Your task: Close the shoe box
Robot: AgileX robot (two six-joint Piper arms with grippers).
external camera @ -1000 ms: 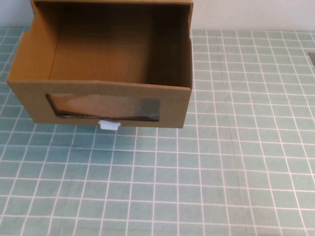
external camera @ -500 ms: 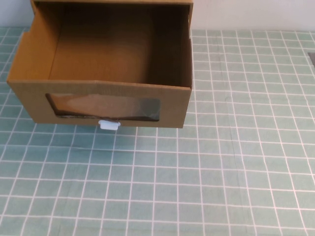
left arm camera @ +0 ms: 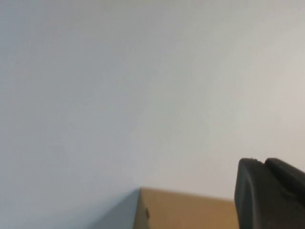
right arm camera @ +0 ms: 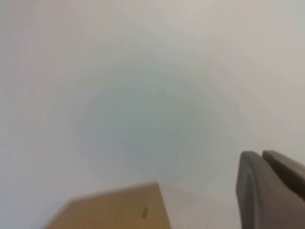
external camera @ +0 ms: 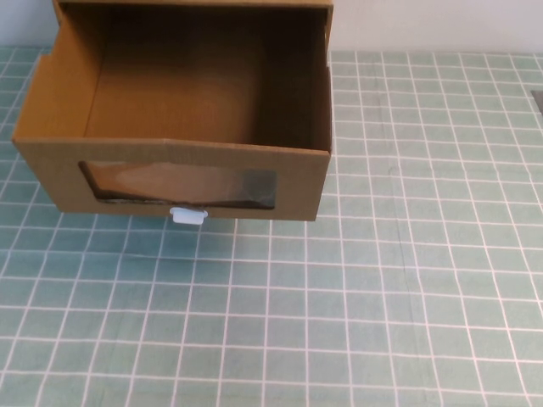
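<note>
The shoe box (external camera: 299, 183) is brown cardboard and stands at the far left of the table. Its drawer is pulled out toward me and its inside is bare. The front has a wide clear window (external camera: 178, 185) with a small white pull tab (external camera: 187, 215) just below it. The outer sleeve (external camera: 195, 4) shows only as a strip at the back. Neither arm appears in the high view. My left gripper (left arm camera: 263, 162) is shut on nothing, facing a white wall with a box corner (left arm camera: 186, 210) below. My right gripper (right arm camera: 262, 153) is likewise shut on nothing, above a box corner (right arm camera: 114, 210).
The table is covered by a teal mat (external camera: 382, 280) with a white grid. A white wall (external camera: 433, 24) rises right behind the box. A small dark thing (external camera: 538, 97) pokes in at the right edge.
</note>
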